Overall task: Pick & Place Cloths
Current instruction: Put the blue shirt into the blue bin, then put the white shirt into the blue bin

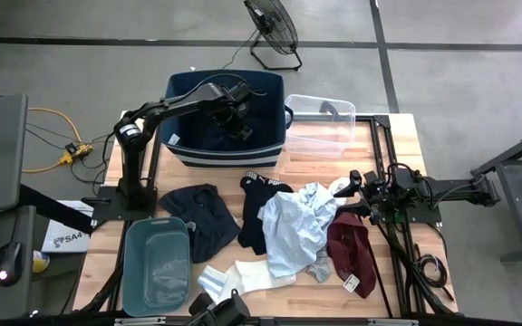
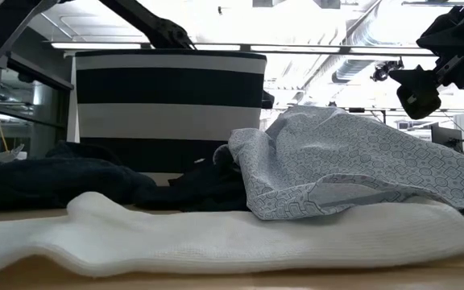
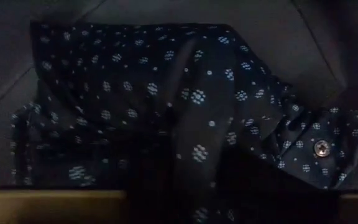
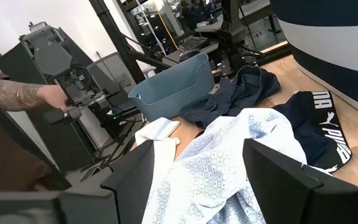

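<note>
My left gripper (image 1: 236,119) reaches down into the navy bin (image 1: 181,149) at the table's far side. Just below it a navy cloth with pale dots and a button (image 3: 185,106) lies crumpled on the bin's floor. On the table lie a light blue shirt (image 1: 293,226), a black piece (image 1: 259,208), a navy piece (image 1: 202,213), a maroon piece (image 1: 347,249), a white sock (image 1: 243,273) and a grey sock (image 1: 320,267). My right gripper (image 4: 204,180) waits open at the table's right, pointing level over the shirt's edge (image 4: 229,149).
A teal tub (image 1: 157,263) stands at the near left, and a clear plastic box (image 1: 320,127) sits to the right of the bin. A fan (image 1: 273,27) stands on the floor beyond. A person's forearm (image 4: 17,96) shows past the table's near side.
</note>
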